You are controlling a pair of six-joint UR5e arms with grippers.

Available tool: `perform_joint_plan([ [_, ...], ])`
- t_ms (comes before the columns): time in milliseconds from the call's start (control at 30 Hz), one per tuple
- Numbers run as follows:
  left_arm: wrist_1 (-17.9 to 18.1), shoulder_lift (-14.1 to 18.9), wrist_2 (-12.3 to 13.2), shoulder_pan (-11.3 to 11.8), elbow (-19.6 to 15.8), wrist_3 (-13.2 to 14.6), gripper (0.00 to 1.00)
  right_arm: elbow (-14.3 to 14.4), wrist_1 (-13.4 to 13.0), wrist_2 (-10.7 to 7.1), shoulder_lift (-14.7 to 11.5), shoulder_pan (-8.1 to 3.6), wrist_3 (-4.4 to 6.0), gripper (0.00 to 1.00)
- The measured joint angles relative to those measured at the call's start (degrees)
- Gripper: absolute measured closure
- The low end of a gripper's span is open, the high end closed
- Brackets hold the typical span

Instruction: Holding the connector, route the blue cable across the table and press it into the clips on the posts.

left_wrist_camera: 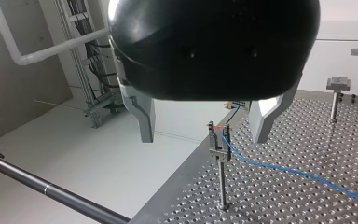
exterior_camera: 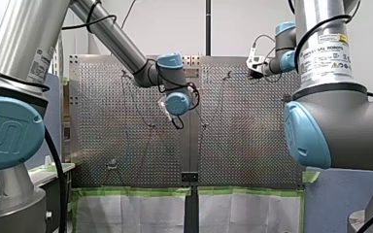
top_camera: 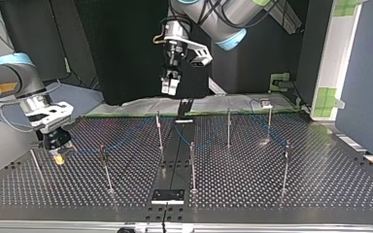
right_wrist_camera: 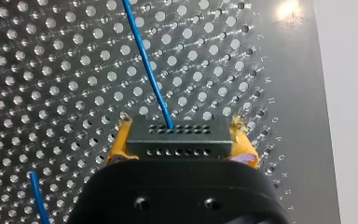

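Right gripper point(right_wrist_camera: 182, 140) clamped on connector point(right_wrist_camera: 186, 145) w/ yellow pads, blue cable point(right_wrist_camera: 147, 65) running lengthwise straight ahead; left gripper point(left_wrist_camera: 203, 135) spread wide, empty, clip post point(left_wrist_camera: 219, 156) ahead, centred btwn fingers.

Thin upright metal posts point(top_camera: 192, 165) scattered over the perforated metal table point(top_camera: 330, 184), with the thin blue cable point(left_wrist_camera: 279, 168) strung between some of them, narrow the lanes; my right gripper point(top_camera: 58, 156), clamped on the black rectangular connector point(right_wrist_camera: 176, 135), occupies the top view's left side; open room above post tops.
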Motion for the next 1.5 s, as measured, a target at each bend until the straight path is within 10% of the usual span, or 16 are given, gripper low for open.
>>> perform_joint_plan([
  [1500, 19.5, 0.0, 0.0, 0.0, -22.5, 0.0, 0.0, 0.0, 0.1, 0.09, 0.1, 0.59, 0.01, 1.0],
])
